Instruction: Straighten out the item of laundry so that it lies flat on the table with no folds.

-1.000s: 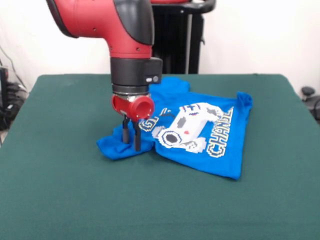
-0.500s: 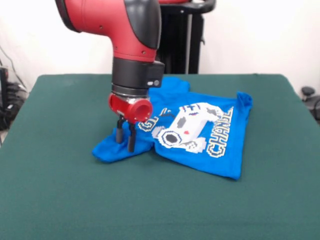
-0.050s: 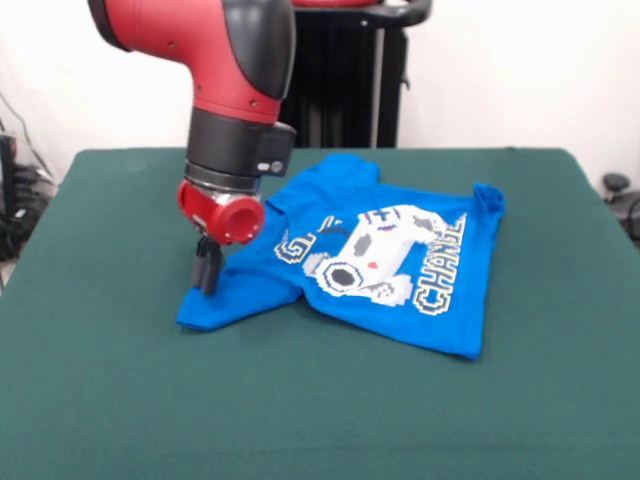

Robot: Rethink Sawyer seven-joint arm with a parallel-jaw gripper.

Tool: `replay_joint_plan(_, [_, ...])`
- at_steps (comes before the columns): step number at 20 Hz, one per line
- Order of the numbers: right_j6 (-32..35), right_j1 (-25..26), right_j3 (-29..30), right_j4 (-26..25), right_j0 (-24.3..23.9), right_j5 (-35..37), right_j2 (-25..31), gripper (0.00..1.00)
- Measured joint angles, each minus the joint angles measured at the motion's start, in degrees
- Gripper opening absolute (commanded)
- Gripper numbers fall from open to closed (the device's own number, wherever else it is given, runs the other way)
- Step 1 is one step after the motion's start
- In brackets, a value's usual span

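- The T-shirt (image 3: 400,275) lies print-up on the green table (image 3: 100,400), toward the table's far edge and a little right of its middle
- It looks light, soft and limp, so it should slide and stretch when dragged and crease if pushed; it is not fragile
- Best taken by an edge or corner: a sleeve tip or the hem, pulling outward from the print
- The gripper (image 3: 207,281) stands at the sleeve left of the print, tips down on or in the cloth
- Its fingers are drawn together, apparently pinching the sleeve cloth; the pinch itself is hard to make out
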Motion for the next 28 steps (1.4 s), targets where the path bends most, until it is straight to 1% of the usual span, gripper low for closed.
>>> replay_joint_plan(5, [0.0,-0.1,-0.2,0.5,0.0,1.6,-0.8,0.0])
replay_joint_plan(10, [0.0,-1.3,-0.2,1.6,0.1,6.3,-0.9,0.0])
replay_joint_plan(16, [0.0,-2.1,-0.2,1.6,0.0,8.1,-0.9,0.0])
replay_joint_plan(17, [0.0,-3.2,-0.2,1.6,-0.4,8.4,-0.9,1.0])
replay_joint_plan(22, [0.0,-3.9,-0.2,1.6,-1.0,8.4,-0.6,1.0])
replay_joint_plan(28, [0.0,-4.6,-0.1,1.6,-4.5,8.4,1.4,1.0])
